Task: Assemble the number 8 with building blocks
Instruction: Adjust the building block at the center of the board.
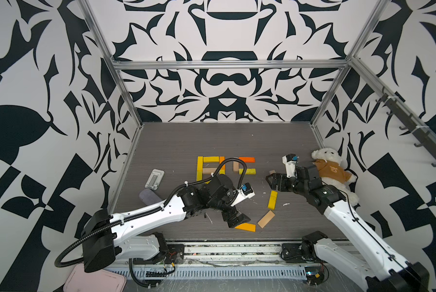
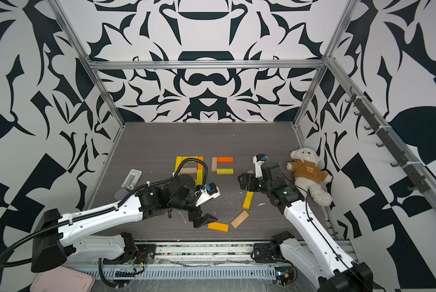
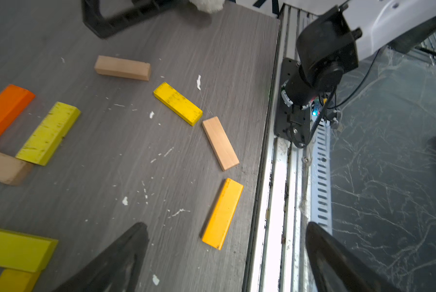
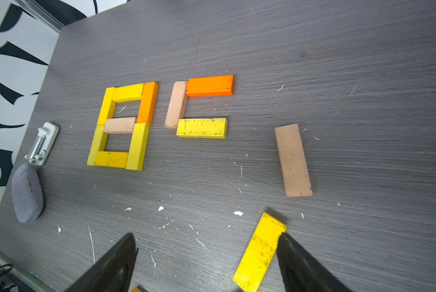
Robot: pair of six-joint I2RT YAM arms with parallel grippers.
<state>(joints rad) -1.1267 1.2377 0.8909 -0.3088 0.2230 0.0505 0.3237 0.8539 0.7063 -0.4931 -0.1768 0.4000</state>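
My right gripper (image 4: 206, 235) has its fingers apart, and the yellow block (image 4: 259, 252) lies loose right beside one finger. My left gripper (image 3: 227, 227) is wide apart too, empty, near the amber block (image 3: 223, 213). In a top view, the half-made 8 (image 1: 244, 165) sits at 10 o'clock from the right gripper. If I pull away crooked, that finger could drag the yellow block askew. A low left arm could bump the finished 8 (image 4: 120, 129).

Blocks (image 4: 120, 125) — seemingly complete 8, others loose
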